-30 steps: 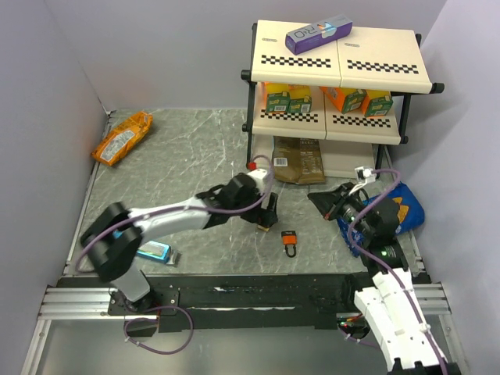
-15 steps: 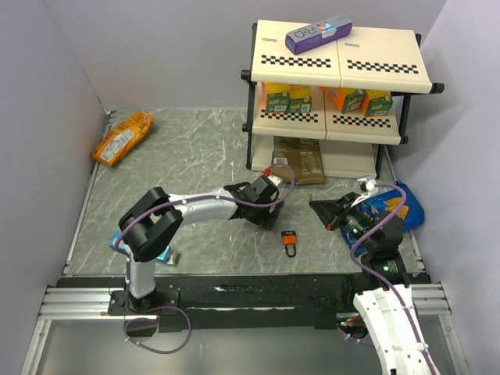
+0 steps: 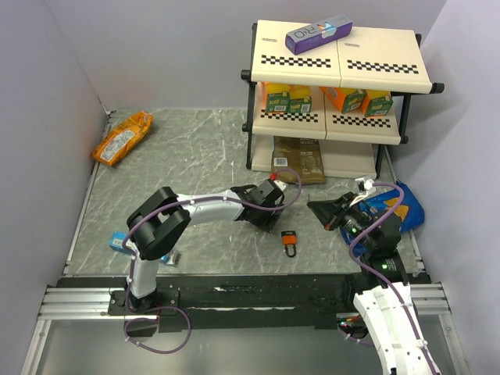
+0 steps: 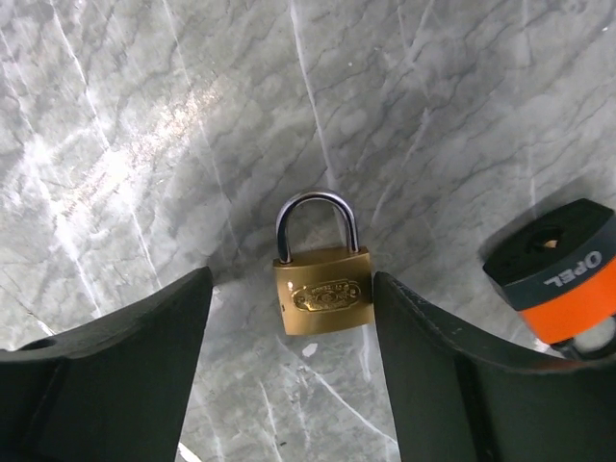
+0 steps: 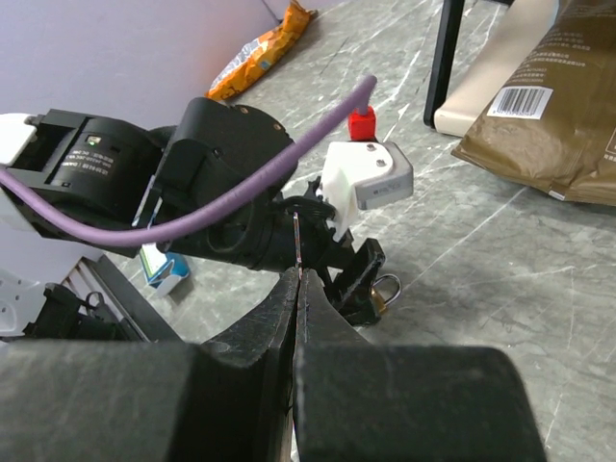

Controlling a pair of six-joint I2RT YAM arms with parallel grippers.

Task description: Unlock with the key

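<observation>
Key [image 5: 295,245] mostly hidden between right fingers [image 5: 255,332]

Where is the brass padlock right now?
In the left wrist view, the brass padlock lies flat on the table inside the open left gripper, with the orange padlock just to its right.

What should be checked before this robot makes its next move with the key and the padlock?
1. The brass padlock lies between the left gripper fingers: ok.
2. The left gripper is clamped on it: not ok, the fingers stand open with a gap showing.
3. The orange-red padlock is outside that gripper: ok.
4. The small key is held in the shut right gripper: ok, a thin metal blade pokes out.
5. The keyhole faces the key: cannot tell, the brass padlock's underside is hidden.
</observation>
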